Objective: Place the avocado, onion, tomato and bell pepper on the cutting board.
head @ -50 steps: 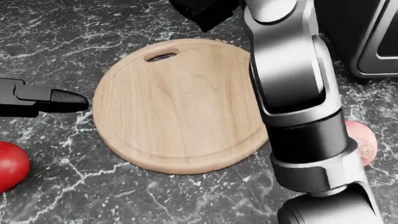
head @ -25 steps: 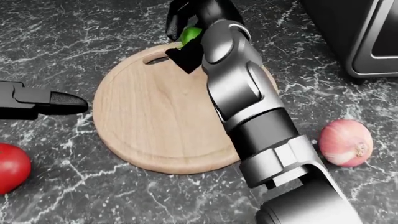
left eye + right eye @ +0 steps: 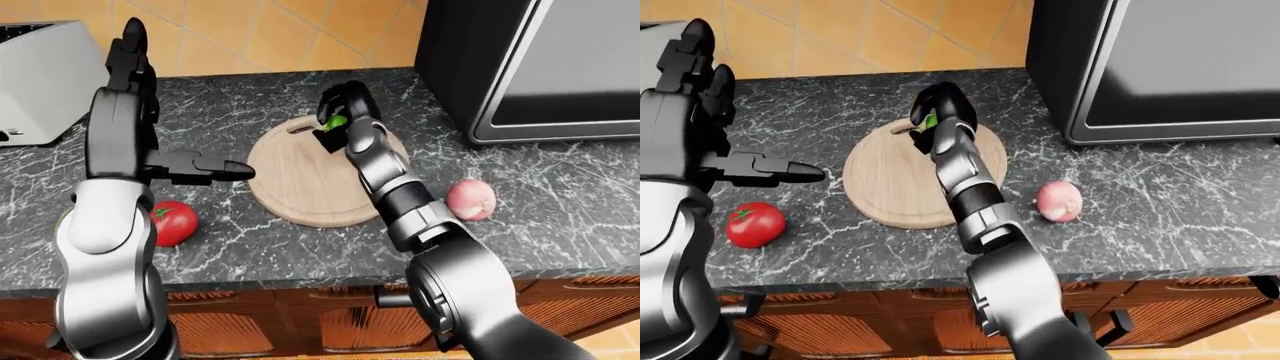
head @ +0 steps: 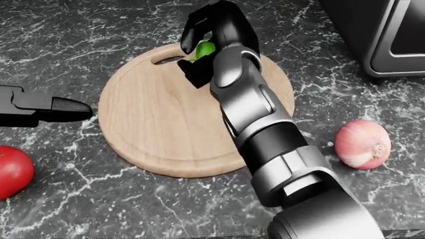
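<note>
Bell pepper point(image 4: 205, 49) sits enclosed by right-hand fingers point(image 4: 199, 22).

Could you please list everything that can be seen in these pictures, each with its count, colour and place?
cutting board: one, light wood, round, on the counter at the middle of the head view.
green item: one, bright green, inside the right hand, over the board's top edge; too hidden to name.
onion: one, pink, on the counter right of the board.
tomato: one, red, on the counter left of the board.
counter: one, dark marble.
oven: one, black, upper right.
toaster: one, silver, upper left.
right hand: black, closed round the green item.
left hand: black, raised, fingers open.
</note>
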### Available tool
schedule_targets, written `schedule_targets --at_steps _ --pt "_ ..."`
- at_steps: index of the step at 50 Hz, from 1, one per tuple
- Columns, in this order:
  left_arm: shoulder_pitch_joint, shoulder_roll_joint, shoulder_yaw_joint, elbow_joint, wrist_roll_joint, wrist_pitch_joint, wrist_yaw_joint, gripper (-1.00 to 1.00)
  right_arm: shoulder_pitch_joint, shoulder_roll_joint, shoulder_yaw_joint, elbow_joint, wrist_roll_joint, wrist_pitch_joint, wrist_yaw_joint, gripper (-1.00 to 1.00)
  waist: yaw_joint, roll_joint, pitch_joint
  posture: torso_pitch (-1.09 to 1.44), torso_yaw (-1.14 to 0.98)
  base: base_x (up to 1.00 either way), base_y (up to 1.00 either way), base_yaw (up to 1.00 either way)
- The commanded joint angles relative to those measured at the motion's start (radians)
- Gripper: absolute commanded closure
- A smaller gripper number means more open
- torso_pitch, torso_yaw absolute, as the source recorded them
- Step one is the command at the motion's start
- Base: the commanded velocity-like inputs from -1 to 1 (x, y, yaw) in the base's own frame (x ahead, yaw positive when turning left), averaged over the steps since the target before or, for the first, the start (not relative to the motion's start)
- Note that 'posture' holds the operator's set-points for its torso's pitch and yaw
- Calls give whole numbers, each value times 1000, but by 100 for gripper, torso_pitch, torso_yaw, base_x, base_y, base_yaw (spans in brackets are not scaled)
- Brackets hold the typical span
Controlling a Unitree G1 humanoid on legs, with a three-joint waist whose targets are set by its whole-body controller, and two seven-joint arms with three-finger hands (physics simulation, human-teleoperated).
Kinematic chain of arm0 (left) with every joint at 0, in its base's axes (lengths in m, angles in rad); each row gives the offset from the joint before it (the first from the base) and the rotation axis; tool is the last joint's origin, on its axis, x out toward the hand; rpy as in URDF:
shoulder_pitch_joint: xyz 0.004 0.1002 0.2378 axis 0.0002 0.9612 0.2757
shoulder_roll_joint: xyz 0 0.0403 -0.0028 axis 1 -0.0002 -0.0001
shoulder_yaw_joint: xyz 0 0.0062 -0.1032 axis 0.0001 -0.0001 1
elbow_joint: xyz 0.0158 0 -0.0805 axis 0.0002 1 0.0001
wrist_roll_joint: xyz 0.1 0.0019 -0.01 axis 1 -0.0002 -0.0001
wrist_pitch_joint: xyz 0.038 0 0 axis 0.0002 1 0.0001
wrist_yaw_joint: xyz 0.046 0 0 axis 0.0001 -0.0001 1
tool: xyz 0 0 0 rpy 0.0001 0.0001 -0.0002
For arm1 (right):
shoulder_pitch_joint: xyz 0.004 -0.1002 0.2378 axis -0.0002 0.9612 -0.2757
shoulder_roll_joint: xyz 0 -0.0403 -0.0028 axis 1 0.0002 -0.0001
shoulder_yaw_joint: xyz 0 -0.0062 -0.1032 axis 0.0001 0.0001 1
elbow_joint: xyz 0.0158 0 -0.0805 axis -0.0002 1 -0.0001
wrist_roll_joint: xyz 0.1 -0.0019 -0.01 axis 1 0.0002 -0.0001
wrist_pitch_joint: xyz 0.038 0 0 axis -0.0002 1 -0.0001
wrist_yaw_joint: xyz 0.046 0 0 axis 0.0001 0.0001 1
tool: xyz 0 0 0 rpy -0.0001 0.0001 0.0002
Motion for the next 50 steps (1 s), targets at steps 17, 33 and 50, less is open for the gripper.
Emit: schedule_targets --at_steps 17,33,50 --pt "-14 3 5 -15 9 -40 13 -100 -72 -15 4 -15 41 -87 -62 18 2 0 -33 0 0 0 0 0" --pt "-22 8 10 -12 7 -38 11 -100 -40 -4 13 -32 22 -87 -38 -2 3 0 -34 0 0 0 0 0" --pt "-17 7 7 -14 9 -39 13 -100 -30 -7 11 -92 23 -50 -2 -100 2 0 -34 0 0 0 0 0"
